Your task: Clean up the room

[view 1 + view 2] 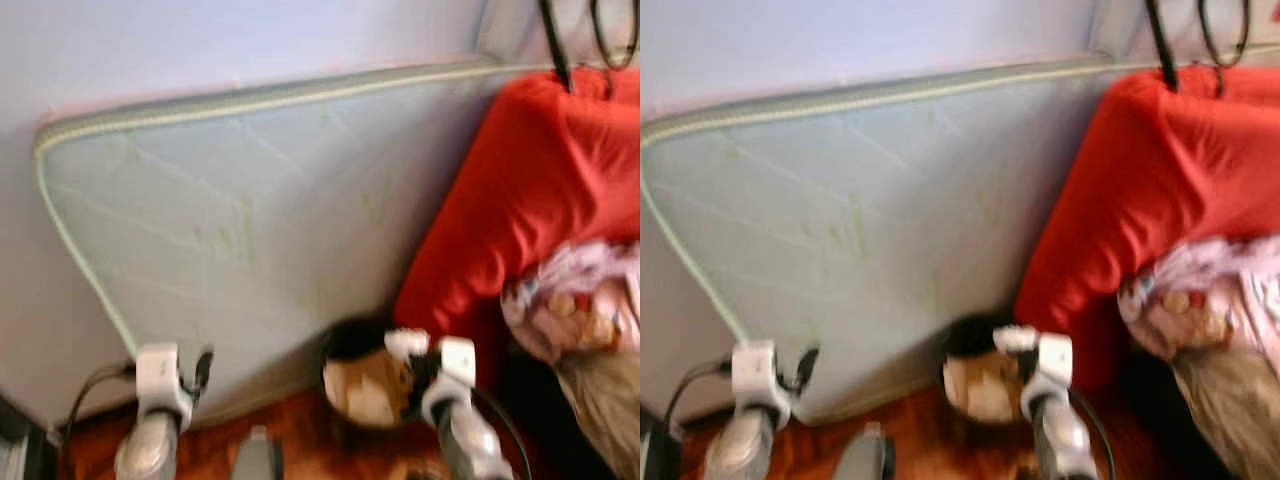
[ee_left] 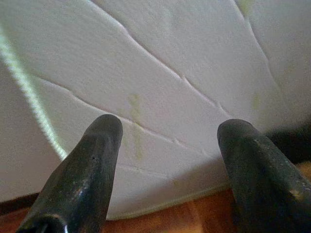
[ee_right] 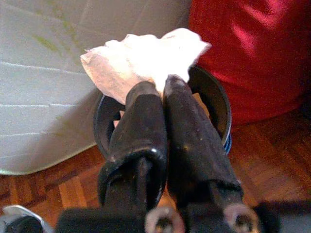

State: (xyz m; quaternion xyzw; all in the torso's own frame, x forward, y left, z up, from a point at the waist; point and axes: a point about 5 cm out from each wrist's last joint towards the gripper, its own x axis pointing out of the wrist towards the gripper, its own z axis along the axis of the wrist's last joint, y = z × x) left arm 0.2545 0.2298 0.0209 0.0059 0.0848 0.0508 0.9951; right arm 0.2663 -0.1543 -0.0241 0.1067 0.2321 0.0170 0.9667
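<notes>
Two pincers are up in front of the robot. The right pincer (image 3: 163, 85) has its black fingers pressed together on a crumpled white tissue (image 3: 146, 60), which sticks out past the fingertips and hangs directly above the open mouth of a round black bin (image 3: 214, 104). That bin (image 1: 352, 345) stands on the wood parquet floor (image 3: 272, 145), its rim close to the foot of a pale green mattress (image 1: 250, 210) on one side and close to a red-covered cushion or bedding (image 1: 540, 190) on the other, so it sits in the narrow gap between the two; whether it touches either cannot be told. Some light material lies inside the bin, too blurred to name. The mattress stands on its long edge, tilted back against the wall, its piped border running along the top and curving down the left corner to the floor. The left pincer (image 2: 167, 145) is spread wide and holds nothing, pointed at the quilted face of the mattress near its lower edge, with a strip of bare floor below. A bundle of patterned pink fabric (image 1: 585, 290) lies against the red bedding at the far right. Black cables (image 1: 585, 40) hang above the red bedding's top edge.
</notes>
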